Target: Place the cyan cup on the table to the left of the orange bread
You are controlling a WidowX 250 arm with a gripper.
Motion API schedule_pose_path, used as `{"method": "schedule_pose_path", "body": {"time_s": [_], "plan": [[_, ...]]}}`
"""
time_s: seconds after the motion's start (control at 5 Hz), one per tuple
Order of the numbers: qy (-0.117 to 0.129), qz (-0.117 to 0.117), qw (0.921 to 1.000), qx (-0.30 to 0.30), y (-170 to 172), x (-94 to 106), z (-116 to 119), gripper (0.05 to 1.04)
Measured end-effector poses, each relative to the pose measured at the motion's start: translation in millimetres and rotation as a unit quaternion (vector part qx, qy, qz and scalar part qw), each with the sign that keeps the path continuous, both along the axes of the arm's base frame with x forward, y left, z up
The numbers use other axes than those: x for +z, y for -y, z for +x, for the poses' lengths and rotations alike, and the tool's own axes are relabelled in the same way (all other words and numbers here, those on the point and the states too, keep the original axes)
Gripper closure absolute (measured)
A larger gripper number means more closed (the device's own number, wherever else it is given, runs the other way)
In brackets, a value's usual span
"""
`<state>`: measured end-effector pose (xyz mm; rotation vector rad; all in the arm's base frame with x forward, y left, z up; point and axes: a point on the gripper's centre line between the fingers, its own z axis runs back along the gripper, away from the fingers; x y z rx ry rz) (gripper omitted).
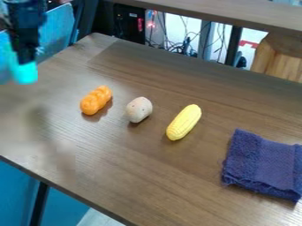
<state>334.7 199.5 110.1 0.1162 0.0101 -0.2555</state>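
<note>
Apparent carrying stage
Black end effector [24, 71] is left of lumpy orange plastic-like piece [96, 100]; a cyan object is in its grip.

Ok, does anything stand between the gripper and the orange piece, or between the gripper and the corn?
Nothing visible stands between the gripper and the orange piece. Toward the corn, the orange piece and then the potato lie roughly in line, though the gripper's height is hard to judge.
</note>
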Motion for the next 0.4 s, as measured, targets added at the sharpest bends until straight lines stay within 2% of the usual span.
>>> {"method": "schedule_pose_path", "body": {"time_s": [0.2,0.4], "plan": [[-0.018,-0.006,0.9995,-0.026,20,-19.2,20,0.988],[-0.030,-0.010,0.9992,-0.025,18,-36.7,33,0.988]]}}
